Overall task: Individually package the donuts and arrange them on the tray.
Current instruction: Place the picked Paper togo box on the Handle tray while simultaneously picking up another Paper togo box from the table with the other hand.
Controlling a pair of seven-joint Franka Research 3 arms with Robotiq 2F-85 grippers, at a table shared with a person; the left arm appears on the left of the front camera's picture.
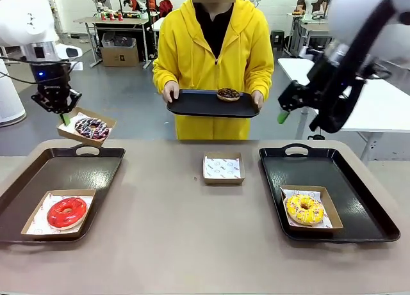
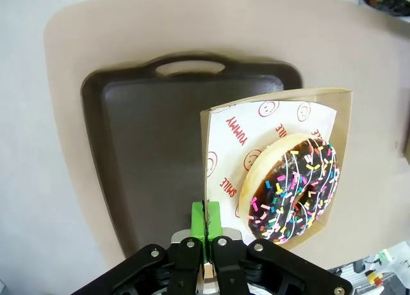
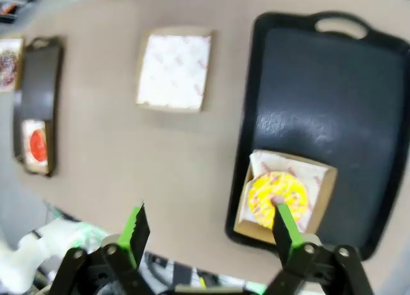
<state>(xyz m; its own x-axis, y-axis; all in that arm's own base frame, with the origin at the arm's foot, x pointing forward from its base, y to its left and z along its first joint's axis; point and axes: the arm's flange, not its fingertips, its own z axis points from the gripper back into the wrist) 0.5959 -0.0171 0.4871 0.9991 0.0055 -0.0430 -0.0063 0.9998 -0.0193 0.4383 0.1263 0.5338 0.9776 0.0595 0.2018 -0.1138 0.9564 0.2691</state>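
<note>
**A:** While it hangs over the far end of the left black tray, where's the dark chocolate sprinkled ring donut?

**B:** In the paper-lined cardboard box, just right of the left gripper pinching its edge. The right gripper is spread wide.

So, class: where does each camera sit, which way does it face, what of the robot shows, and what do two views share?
Front view: between the arms, facing across the table to the person; left hand and right hand show.
Left wrist view: on the left arm, looking down past fingers pinching the donut box, left tray below.
Right wrist view: on the right arm, looking down between open fingers at the yellow donut.
Shared: the front view shows that donut too.
</note>
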